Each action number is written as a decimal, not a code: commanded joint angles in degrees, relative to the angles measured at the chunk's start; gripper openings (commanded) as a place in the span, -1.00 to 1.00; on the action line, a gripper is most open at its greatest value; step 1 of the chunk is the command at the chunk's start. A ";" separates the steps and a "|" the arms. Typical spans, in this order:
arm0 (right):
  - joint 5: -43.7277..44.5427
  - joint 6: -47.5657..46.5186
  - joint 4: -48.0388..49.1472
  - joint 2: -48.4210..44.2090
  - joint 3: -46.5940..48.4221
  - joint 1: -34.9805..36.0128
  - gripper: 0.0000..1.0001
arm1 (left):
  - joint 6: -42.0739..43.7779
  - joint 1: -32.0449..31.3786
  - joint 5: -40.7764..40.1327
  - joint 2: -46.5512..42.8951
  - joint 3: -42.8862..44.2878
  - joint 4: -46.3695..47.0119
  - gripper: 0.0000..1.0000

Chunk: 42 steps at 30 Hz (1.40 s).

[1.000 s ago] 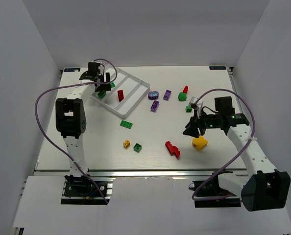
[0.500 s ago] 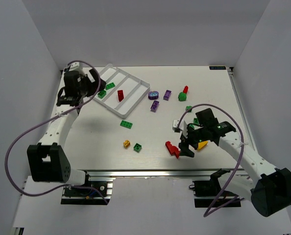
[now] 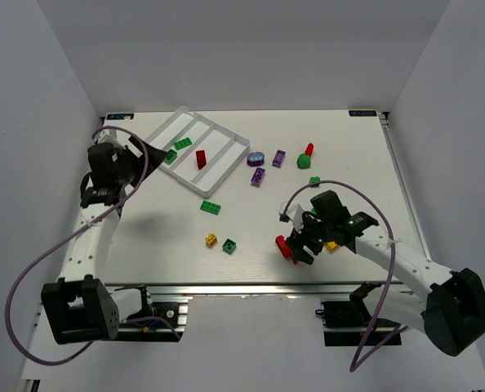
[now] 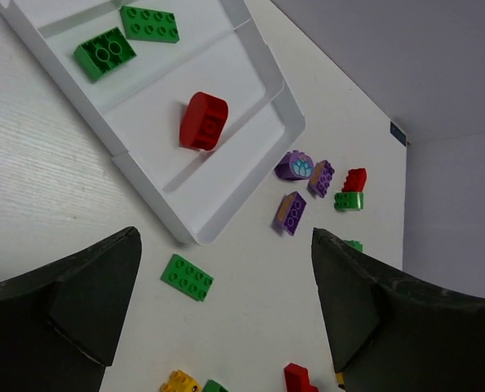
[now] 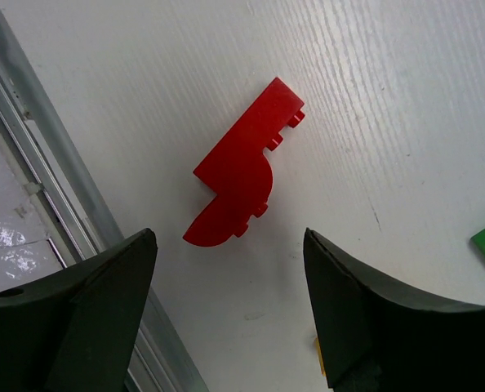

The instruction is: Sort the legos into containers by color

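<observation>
The white tray [image 3: 226,169] [image 4: 287,106] lies at the back left; one compartment holds two green legos [image 4: 104,53] and the one beside it a red lego [image 4: 203,121]. My left gripper [image 3: 149,153] [image 4: 224,261] hovers open and empty by the tray's left corner. A flat green lego [image 4: 187,277] [image 3: 211,207] lies on the table below it. My right gripper [image 3: 298,245] [image 5: 228,245] stands open just above a red stepped lego [image 5: 242,184] [image 3: 283,245], not touching it. A yellow lego [image 3: 332,243] lies right behind that gripper.
Loose on the table are a round purple lego [image 3: 256,156], two purple bricks [image 3: 279,158] [image 3: 258,176], a red-on-green stack [image 3: 307,155], a green brick [image 3: 314,181], and a yellow [image 3: 211,240] and a green [image 3: 229,245] piece. The table's metal front rail [image 5: 30,163] runs close to the red lego.
My left gripper has pulled back from over the tray toward the left. My right gripper has moved left and nearer, from the yellow lego to above the red one.
</observation>
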 commanded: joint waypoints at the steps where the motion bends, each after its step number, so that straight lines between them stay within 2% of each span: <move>1: 1.51 2.43 1.22 1.54 1.30 0.76 0.52 | -5.46 -0.07 1.77 -7.77 -3.16 1.10 0.85; 11: 6.07 2.08 5.25 4.44 -0.98 3.66 0.48 | -5.03 -0.07 1.07 -15.52 -3.70 -5.13 0.85; 17: 7.31 2.69 6.31 8.75 -0.81 3.75 0.44 | -8.54 -0.07 5.81 -22.11 -7.29 -3.46 0.85; 25: 8.10 1.12 6.57 13.41 -0.54 3.75 0.29 | -9.33 -0.16 7.13 -30.11 -10.02 -7.24 0.85; 29: 8.19 0.06 7.72 14.38 -0.72 3.93 0.24 | -11.35 -0.16 8.27 -33.53 -12.83 -5.58 0.85; 35: 6.70 -1.26 8.16 14.56 -0.80 4.01 -0.08 | -17.77 -0.51 12.76 -37.41 -19.95 -1.44 0.83; 36: 6.52 -1.26 8.25 14.38 -0.63 3.93 -0.22 | -18.03 -0.86 13.37 -38.37 -20.91 -1.70 0.83; 40: 5.20 -1.08 7.81 13.41 -0.10 4.01 -0.50 | -18.39 -1.82 15.04 -39.44 -23.72 -2.14 0.82; 42: 4.06 -1.00 7.46 12.71 0.95 4.01 -0.74 | -18.91 -3.57 15.31 -39.26 -24.87 -1.19 0.81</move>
